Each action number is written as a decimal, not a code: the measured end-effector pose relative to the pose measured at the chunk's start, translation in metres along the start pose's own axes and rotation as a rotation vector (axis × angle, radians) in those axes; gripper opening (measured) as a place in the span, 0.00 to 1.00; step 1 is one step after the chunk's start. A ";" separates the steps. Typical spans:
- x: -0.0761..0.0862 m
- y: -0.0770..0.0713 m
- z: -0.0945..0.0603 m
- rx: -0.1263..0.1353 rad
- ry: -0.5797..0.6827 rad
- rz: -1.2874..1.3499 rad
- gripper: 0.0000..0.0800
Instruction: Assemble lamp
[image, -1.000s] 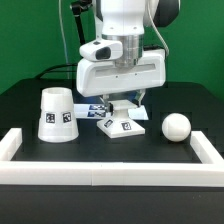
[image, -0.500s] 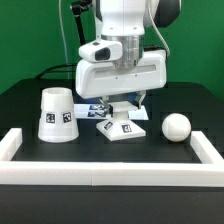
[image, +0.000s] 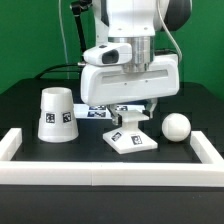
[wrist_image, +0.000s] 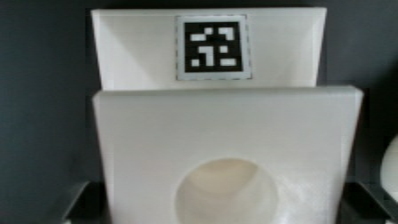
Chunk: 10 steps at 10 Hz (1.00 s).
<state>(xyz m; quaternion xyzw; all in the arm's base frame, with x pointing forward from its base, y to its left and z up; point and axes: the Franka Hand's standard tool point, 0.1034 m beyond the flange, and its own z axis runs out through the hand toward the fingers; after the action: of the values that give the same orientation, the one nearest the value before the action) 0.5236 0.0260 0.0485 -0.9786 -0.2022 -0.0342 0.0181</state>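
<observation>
Looking for labels, only black-and-white square markers show: two on the shade, two on the base, more on a sheet behind. Count is one shade, one bulb and one base. Shade and bulb sit on the table, and the end effector is clamped on the base between them.

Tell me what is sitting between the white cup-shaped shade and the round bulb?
The square lamp base sits between the shade and the bulb, with the gripper down over it. The exterior view shows this.
</observation>
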 end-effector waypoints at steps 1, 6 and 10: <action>0.001 0.000 0.000 0.004 0.003 0.052 0.67; 0.026 -0.021 0.002 0.023 0.022 0.522 0.67; 0.069 -0.027 0.004 0.021 0.091 0.456 0.67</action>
<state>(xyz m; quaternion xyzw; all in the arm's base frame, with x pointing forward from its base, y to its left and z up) 0.5758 0.0782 0.0497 -0.9962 0.0247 -0.0711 0.0445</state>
